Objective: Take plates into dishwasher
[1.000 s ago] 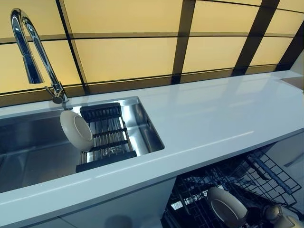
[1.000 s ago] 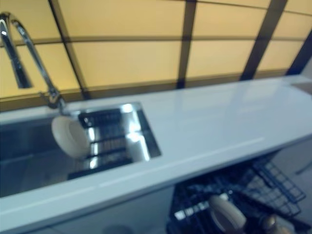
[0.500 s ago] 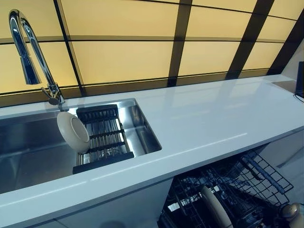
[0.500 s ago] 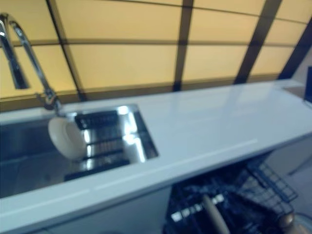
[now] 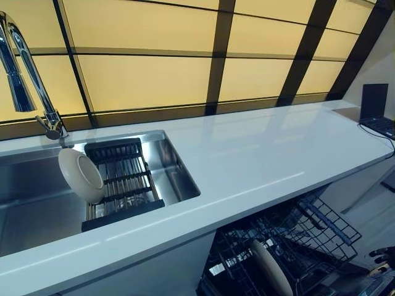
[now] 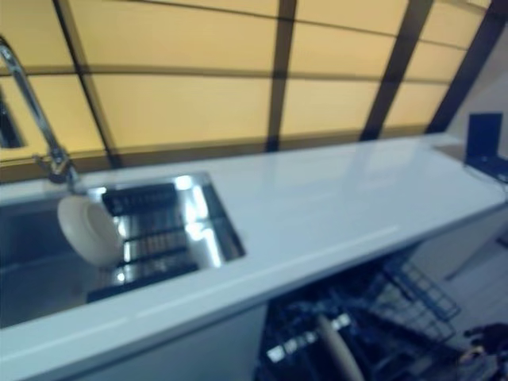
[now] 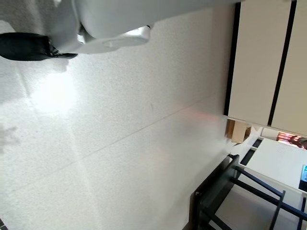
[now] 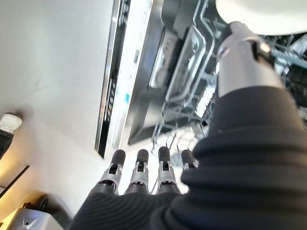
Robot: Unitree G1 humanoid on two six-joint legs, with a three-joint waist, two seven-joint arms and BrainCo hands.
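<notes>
white plate (image 5: pixel 271 269) stands in the dishwasher rack (image 5: pixel 327 229), right hand (image 8: pixel 144 175) straight-fingered beside it.

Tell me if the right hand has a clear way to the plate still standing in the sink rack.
Probably not directly. The right hand, fingers straight, is low by the dishwasher rack, where one plate already stands. The other plate leans in the sink, so the countertop edge lies between them.

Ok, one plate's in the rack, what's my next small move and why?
Probably bring the open right hand up toward the sink: one plate leans on the drying rack there, another plate already stands in the dishwasher rack, and the hand holds nothing.
</notes>
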